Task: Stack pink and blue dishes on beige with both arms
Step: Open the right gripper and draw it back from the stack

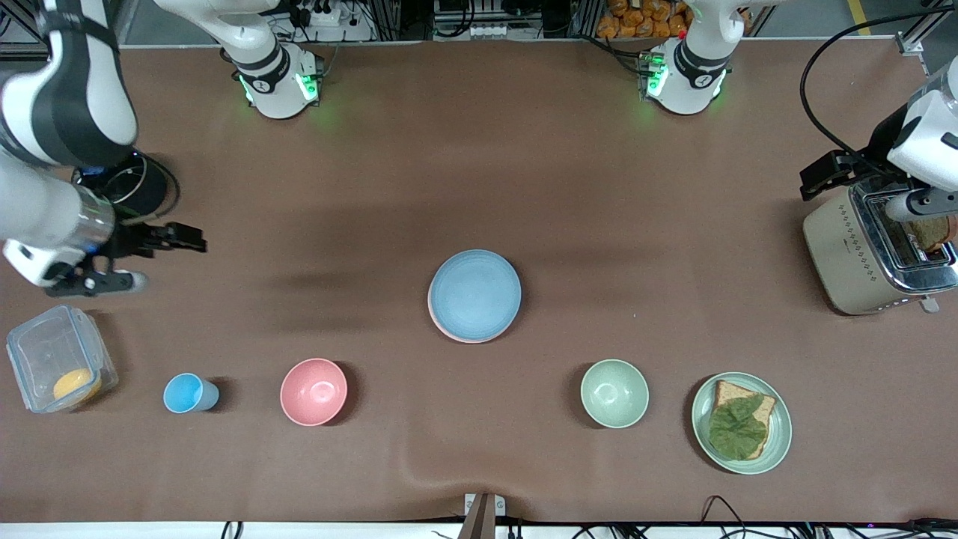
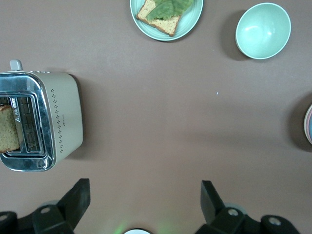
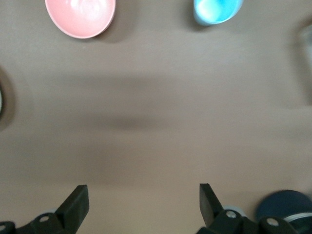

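Note:
The dusty blue plate (image 1: 474, 294) lies on top of a stack at the middle of the table. A thin pale pink plate rim (image 1: 436, 323) shows under its edge. No beige plate is visible; whatever lies under the pink one is hidden. My left gripper (image 1: 816, 178) (image 2: 145, 187) hangs open and holds nothing, over bare table beside the toaster at the left arm's end. My right gripper (image 1: 191, 239) (image 3: 144, 192) is open too, over bare table at the right arm's end, with nothing between its fingers. The stack's edge (image 2: 309, 124) just shows in the left wrist view.
A toaster (image 1: 868, 258) holding bread stands at the left arm's end. Nearer the camera sit a green bowl (image 1: 614, 393), a green plate with bread and lettuce (image 1: 741, 423), a pink bowl (image 1: 313, 391), a blue cup (image 1: 187, 393) and a clear container (image 1: 60, 367).

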Action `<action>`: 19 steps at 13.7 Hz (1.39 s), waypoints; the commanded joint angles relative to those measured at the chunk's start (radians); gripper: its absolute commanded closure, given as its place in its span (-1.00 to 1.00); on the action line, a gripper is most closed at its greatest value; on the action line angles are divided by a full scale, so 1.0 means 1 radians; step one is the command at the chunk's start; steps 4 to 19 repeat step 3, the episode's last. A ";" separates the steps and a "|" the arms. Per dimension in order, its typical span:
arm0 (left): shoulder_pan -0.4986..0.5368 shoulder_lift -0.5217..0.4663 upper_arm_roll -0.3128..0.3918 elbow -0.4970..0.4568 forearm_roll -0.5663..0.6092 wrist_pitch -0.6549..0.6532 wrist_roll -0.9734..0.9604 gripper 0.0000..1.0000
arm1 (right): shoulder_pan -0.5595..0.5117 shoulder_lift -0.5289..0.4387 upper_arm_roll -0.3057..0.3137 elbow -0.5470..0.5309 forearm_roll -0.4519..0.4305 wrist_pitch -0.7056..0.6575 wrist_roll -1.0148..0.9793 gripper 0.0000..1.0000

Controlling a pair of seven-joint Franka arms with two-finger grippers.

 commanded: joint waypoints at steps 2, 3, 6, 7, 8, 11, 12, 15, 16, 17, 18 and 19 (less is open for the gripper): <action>0.012 -0.010 0.027 0.010 -0.083 -0.007 0.015 -1.00 | -0.031 -0.079 0.014 0.046 -0.041 -0.075 0.004 -1.00; 0.012 -0.010 0.027 0.010 -0.078 -0.007 0.011 -1.00 | -0.029 -0.073 0.006 0.101 -0.041 -0.106 -0.002 -1.00; 0.012 -0.010 0.027 0.010 -0.078 -0.007 0.011 -1.00 | -0.029 -0.073 0.006 0.101 -0.041 -0.106 -0.002 -1.00; 0.012 -0.010 0.027 0.010 -0.078 -0.007 0.011 -1.00 | -0.029 -0.073 0.006 0.101 -0.041 -0.106 -0.002 -1.00; 0.012 -0.010 0.027 0.010 -0.078 -0.007 0.011 -1.00 | -0.029 -0.073 0.006 0.101 -0.041 -0.106 -0.002 -1.00; 0.012 -0.010 0.027 0.010 -0.078 -0.007 0.011 -1.00 | -0.029 -0.073 0.006 0.101 -0.041 -0.106 -0.002 -1.00; 0.012 -0.010 0.027 0.010 -0.078 -0.007 0.011 -1.00 | -0.029 -0.073 0.006 0.101 -0.041 -0.106 -0.002 -1.00; 0.012 -0.010 0.027 0.010 -0.078 -0.007 0.011 -1.00 | -0.029 -0.073 0.006 0.101 -0.041 -0.106 -0.002 -1.00; 0.012 -0.010 0.027 0.010 -0.078 -0.007 0.011 -1.00 | -0.029 -0.073 0.006 0.101 -0.041 -0.106 -0.002 -1.00; 0.012 -0.010 0.027 0.010 -0.078 -0.007 0.011 -1.00 | -0.029 -0.073 0.006 0.101 -0.041 -0.106 -0.002 -1.00; 0.012 -0.010 0.027 0.010 -0.078 -0.007 0.011 -1.00 | -0.029 -0.073 0.006 0.101 -0.041 -0.106 -0.002 -1.00; 0.012 -0.010 0.027 0.010 -0.078 -0.007 0.011 -1.00 | -0.029 -0.073 0.006 0.101 -0.041 -0.106 -0.002 -1.00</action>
